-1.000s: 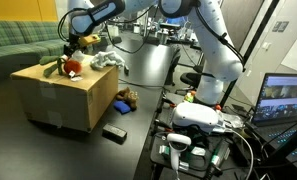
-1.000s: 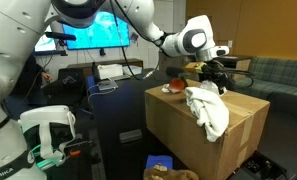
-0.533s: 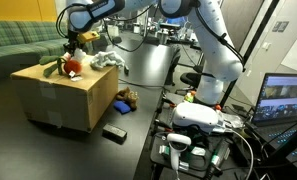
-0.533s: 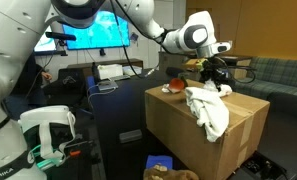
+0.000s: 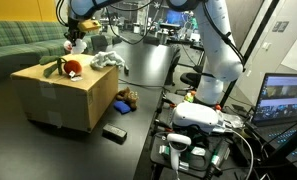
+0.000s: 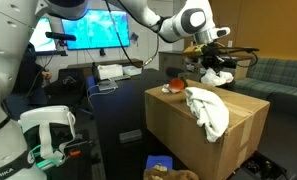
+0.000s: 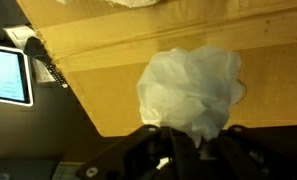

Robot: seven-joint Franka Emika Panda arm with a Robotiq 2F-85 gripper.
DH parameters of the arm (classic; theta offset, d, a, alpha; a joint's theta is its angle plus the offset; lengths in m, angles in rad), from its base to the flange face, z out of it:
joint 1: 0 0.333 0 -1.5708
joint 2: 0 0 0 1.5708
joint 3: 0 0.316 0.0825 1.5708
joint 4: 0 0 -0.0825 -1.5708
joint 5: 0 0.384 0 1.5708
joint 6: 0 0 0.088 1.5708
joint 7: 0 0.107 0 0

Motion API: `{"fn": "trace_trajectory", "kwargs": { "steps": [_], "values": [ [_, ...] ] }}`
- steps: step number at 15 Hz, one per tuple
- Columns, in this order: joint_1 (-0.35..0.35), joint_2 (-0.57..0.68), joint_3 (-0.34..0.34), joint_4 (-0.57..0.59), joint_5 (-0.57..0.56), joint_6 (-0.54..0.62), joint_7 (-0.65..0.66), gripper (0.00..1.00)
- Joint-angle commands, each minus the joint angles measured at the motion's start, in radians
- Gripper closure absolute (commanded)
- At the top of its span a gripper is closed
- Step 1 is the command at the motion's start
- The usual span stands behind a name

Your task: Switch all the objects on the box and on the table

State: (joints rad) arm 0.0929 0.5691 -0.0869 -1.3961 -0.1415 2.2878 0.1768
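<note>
My gripper [image 5: 76,40] hangs above the far corner of the tan cardboard box [image 5: 63,98], shut on a crumpled white cloth piece [image 7: 190,88] that dangles clear of the box top [image 7: 108,85]. In an exterior view the gripper [image 6: 212,62] shows with the held cloth [image 6: 217,76] just under it. A red-and-green plush [image 5: 68,68] and a larger white cloth [image 6: 208,108] lie on the box [image 6: 188,140]. On the dark table [image 5: 138,125] beside the box are a brown toy [image 5: 126,99] and a flat black block [image 5: 114,133].
A green sofa [image 5: 18,45] stands behind the box. White robot gear with cables [image 5: 198,120] and an open laptop [image 5: 286,100] crowd one end of the table. A lit monitor [image 6: 93,30] is behind the arm. A blue item [image 6: 156,163] lies by the box's foot.
The gripper has shut on the small white cloth and risen, lifting it off the box top. Everything else stays where it was.
</note>
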Motion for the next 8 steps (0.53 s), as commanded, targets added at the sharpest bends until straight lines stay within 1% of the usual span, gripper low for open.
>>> {"fn": "trace_trajectory", "kwargs": {
  "steps": [1,8],
  "values": [
    [0.005,-0.171,-0.013,-0.158,-0.050,-0.031,0.016,0.89],
    [-0.023,-0.504,0.006,-0.527,-0.099,-0.118,0.011,0.90]
  ]
}}
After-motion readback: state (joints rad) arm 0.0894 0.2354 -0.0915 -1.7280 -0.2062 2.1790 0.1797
